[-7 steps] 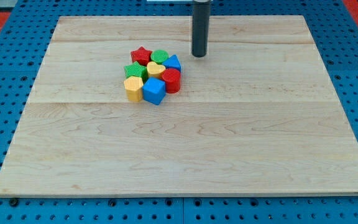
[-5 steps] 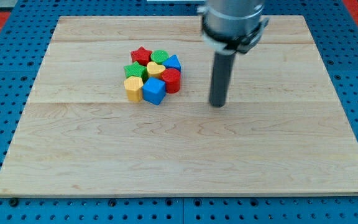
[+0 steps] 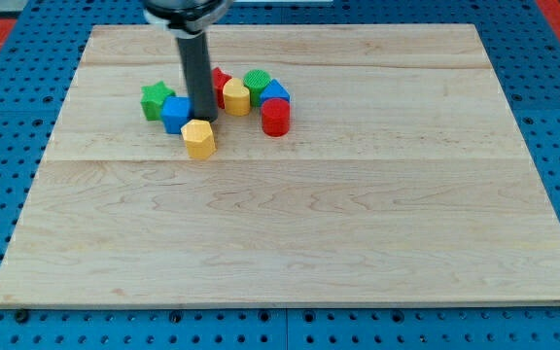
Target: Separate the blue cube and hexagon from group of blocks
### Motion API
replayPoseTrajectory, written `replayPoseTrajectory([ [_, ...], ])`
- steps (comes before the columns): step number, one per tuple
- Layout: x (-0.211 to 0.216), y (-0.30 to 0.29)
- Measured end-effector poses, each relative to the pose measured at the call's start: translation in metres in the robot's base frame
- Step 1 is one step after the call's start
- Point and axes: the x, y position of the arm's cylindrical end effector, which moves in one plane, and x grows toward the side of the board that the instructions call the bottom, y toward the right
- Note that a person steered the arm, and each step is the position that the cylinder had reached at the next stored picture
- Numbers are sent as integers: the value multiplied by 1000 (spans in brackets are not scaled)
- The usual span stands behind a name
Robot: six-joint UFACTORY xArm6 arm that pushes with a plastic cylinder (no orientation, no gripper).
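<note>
Positioned in the upper left of the frame, my tip (image 3: 203,118) rests on the wooden board (image 3: 358,243), wedged inside the spread block group. No gripper is fitted: the arm ends in a plain rod, so there is nothing to spread or press together.

Surrounding blocks: a red star block (image 3: 218,82) sits directly behind the rod, partly hidden by it. A yellow heart-shaped block (image 3: 235,96) lies just right of the rod. A green cylinder (image 3: 257,82), a blue triangular block (image 3: 274,92) and a red cylinder (image 3: 275,117) lie further right. A green star block (image 3: 156,100) stands at the group's left end.

Task items: the blue cube (image 3: 176,114) touches the rod's left side, between it and the green star block. The yellow hexagon (image 3: 198,138) lies just below my tip, toward the frame's bottom, close enough to appear in contact.

Arm pose: the rod stands vertical, descending from the mount (image 3: 185,12) at the frame's top edge.
</note>
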Motion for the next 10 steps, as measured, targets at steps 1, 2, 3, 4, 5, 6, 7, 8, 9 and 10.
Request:
replayPoseTrajectory([
  [1,18,-17],
  [2,19,-52],
  [3,-9,-89],
  [4,-24,-125],
  [5,-31,-130],
  [6,-40,-122],
  [7,-56,-114],
  [8,-80,-139],
  [9,-118,-125],
  [10,-113,-13],
])
